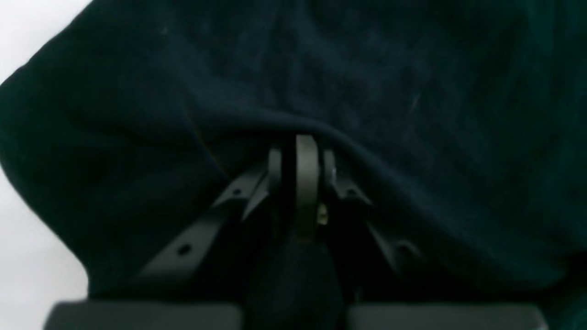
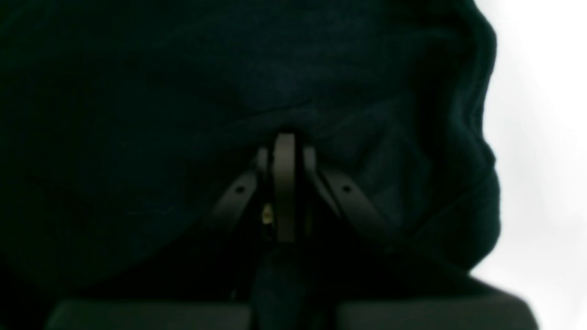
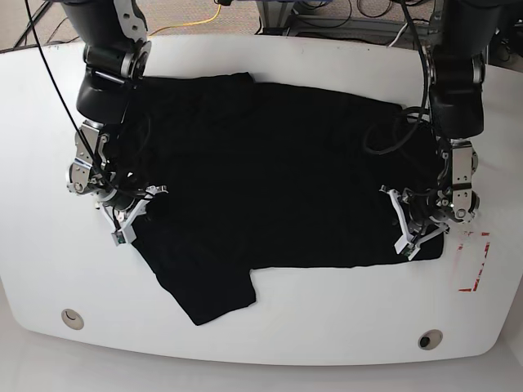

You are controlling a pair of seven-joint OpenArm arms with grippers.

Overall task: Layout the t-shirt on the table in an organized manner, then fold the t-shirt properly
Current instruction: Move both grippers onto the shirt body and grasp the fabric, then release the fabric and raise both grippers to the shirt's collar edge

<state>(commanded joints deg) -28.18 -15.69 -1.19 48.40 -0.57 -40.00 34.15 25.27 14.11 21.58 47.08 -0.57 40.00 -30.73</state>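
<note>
The t-shirt [image 3: 270, 188] is lying across the middle of the table [image 3: 327, 335], mostly spread flat, body running from about 9 o'clock to 3 o'clock in the base view. One sleeve is sticking out toward 7 o'clock near the front edge; another flap is showing at 11 o'clock by the far edge.

Right gripper [image 3: 135, 214] is sitting at the 9 o'clock edge of the cloth. In its wrist view the jaws are drawn together with black fabric bunching over the tips, so it is pinching the t-shirt [image 2: 293, 91].

Left gripper [image 3: 417, 227] is working the 3 o'clock edge, near the red tape mark [image 3: 474, 261] at 4 o'clock. Its wrist view shows the same: jaws closed, cloth [image 1: 321, 78] draping over them, white table [image 1: 27, 256] showing at 8 o'clock of the frame.

Progress, as a judgement: layout is looking largely done. The body is smooth, though wrinkles and the skewed front sleeve are remaining. No completed fold is showing. Both arms gripping opposite edges suggests either a final stretch or the start of the first fold; cannot tell which. All folding is remaining.

Two small round holes [image 3: 72, 317] are showing along the front edge.
</note>
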